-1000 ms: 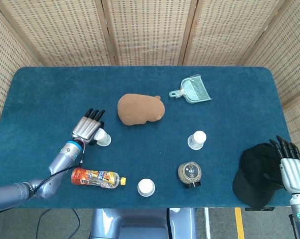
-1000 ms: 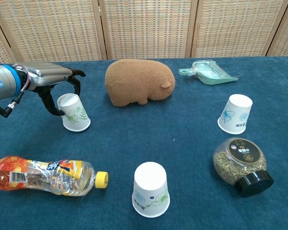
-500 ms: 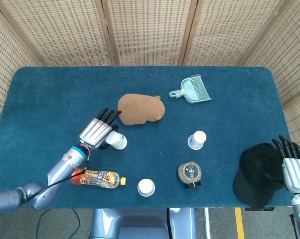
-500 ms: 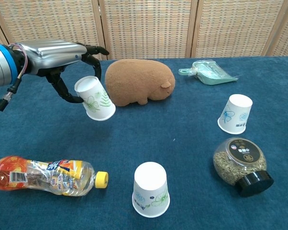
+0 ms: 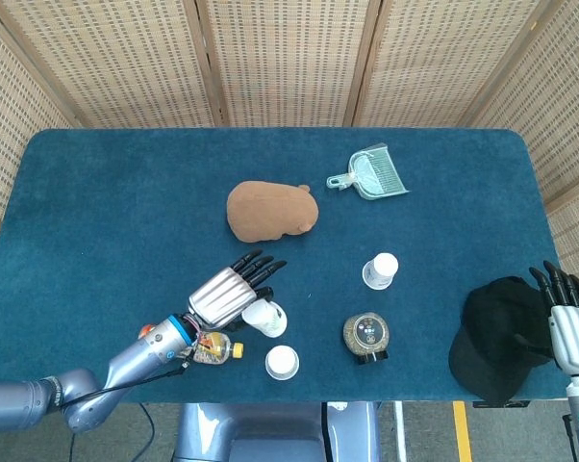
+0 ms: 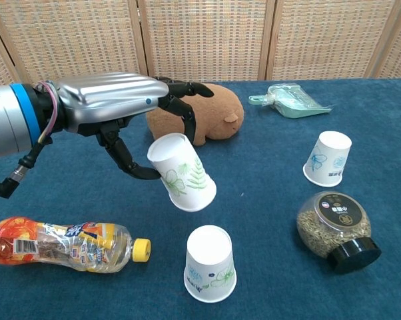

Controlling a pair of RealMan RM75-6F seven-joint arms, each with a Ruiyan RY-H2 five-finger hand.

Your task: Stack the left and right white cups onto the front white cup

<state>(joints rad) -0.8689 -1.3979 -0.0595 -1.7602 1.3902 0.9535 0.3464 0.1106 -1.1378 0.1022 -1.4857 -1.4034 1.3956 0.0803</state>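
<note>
The left white cup, inverted and tilted, printed with green leaves, is off the counter in my left hand, fingers clamped around it. The front white cup stands just below-right. The right white cup sits well apart. My right hand rests fingers apart, beside a black cap.

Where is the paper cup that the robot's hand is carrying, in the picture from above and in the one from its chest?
Head view: the carried cup is low, left of centre, under the left hand.
Chest view: carried cup is mid-picture, tilted, off the table.
Shared landmark: the front cup, just below it.
</note>
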